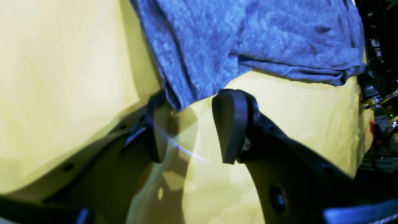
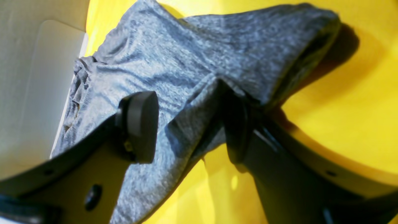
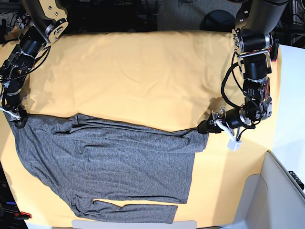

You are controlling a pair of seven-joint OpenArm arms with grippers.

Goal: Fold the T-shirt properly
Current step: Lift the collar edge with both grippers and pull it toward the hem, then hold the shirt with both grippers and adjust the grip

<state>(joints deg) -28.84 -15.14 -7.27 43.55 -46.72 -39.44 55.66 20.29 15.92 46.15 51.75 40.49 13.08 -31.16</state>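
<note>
A dark grey T-shirt (image 3: pixel 109 167) lies spread across the near half of a yellow-clothed surface (image 3: pixel 143 71), one long sleeve laid along its near edge, as two robot arms stand at its far corners. The left tool (image 1: pixel 189 124) is part open, its two black pads apart over bare yellow cloth; the shirt's corner hangs just ahead of the gap, its tip brushing one pad, with nothing pinched. The right tool (image 2: pixel 186 124) is likewise part open, and here the fabric still drapes between and against its pads: a ridge of knit stands up beside one pad and a fold passes under the other. Neither tool appears to hold the garment, so the shirt seems to rest under its own weight, with its far edge running from one tool to the other. The fold looks barely begun, with the body still flat and wrinkled near the right tool. The risk from here lies on that side: thin, soft knit lying against an open pad could catch and be dragged as the arm pulls away, skewing the far edge. The yellow cloth beneath could also bunch if a pad scrapes it.
</note>
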